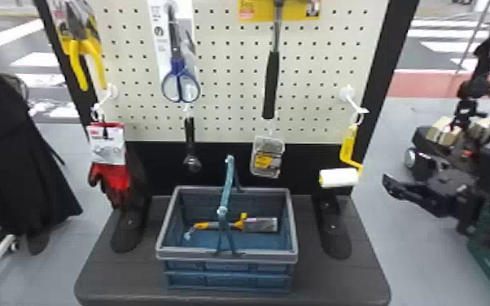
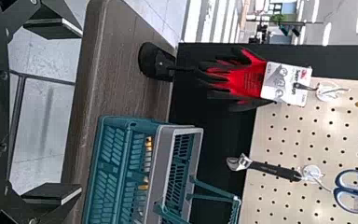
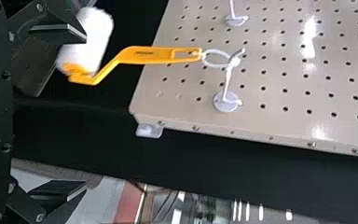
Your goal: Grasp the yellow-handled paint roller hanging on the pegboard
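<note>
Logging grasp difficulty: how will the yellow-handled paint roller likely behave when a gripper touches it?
The paint roller looks light: thin handle, small white sleeve. Hanging loosely from a hook, it will probably swing if nudged. The sleeve may squash or spin.

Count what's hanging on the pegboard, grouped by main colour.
Yellow: 2, pliers and paint roller
Black: 2, long black-handled tool and adjustable wrench
Blue: 1, scissors
Red: 1, gloves
Clear: 1, small packet
Total: 7
</note>
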